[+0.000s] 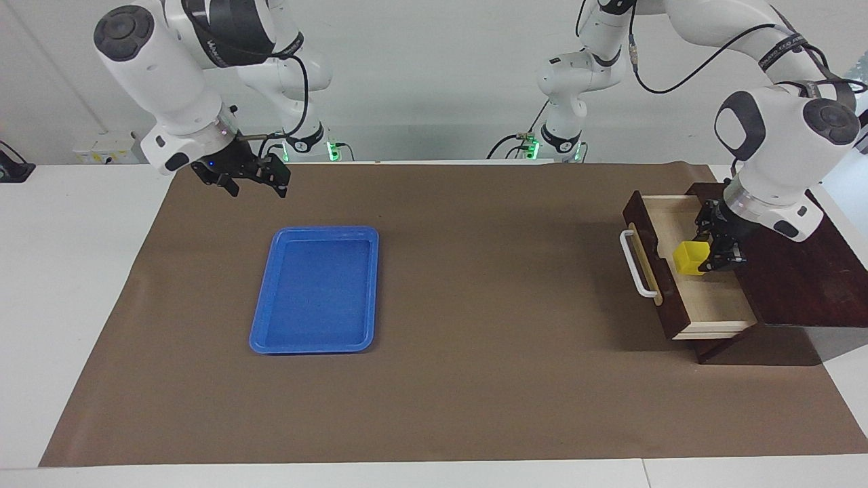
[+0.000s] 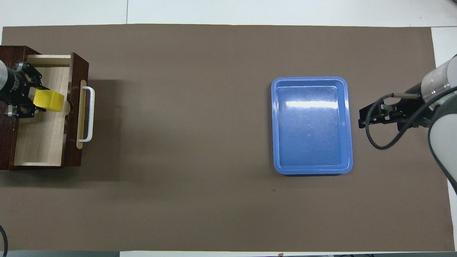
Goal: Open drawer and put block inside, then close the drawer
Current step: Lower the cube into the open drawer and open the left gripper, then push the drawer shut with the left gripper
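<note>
I see the drawer (image 1: 685, 271) pulled open out of its dark cabinet (image 1: 800, 271) at the left arm's end of the table (image 1: 41, 271), pale wood interior exposed, white bar handle (image 1: 636, 264) facing the table's middle. Left claw (image 1: 708, 256) is over the open drawer, pinching the yellow block (image 1: 691, 258); from my feed I can't tell whether the block touches the drawer floor. Right claw (image 1: 254, 177) is spread, holding nothing, over the brown mat (image 1: 475, 379) just past the blue tray's (image 1: 315, 291) rim at the right arm's end; that arm is moving. Blue tray sits flat on the mat, well apart from the drawer.
</note>
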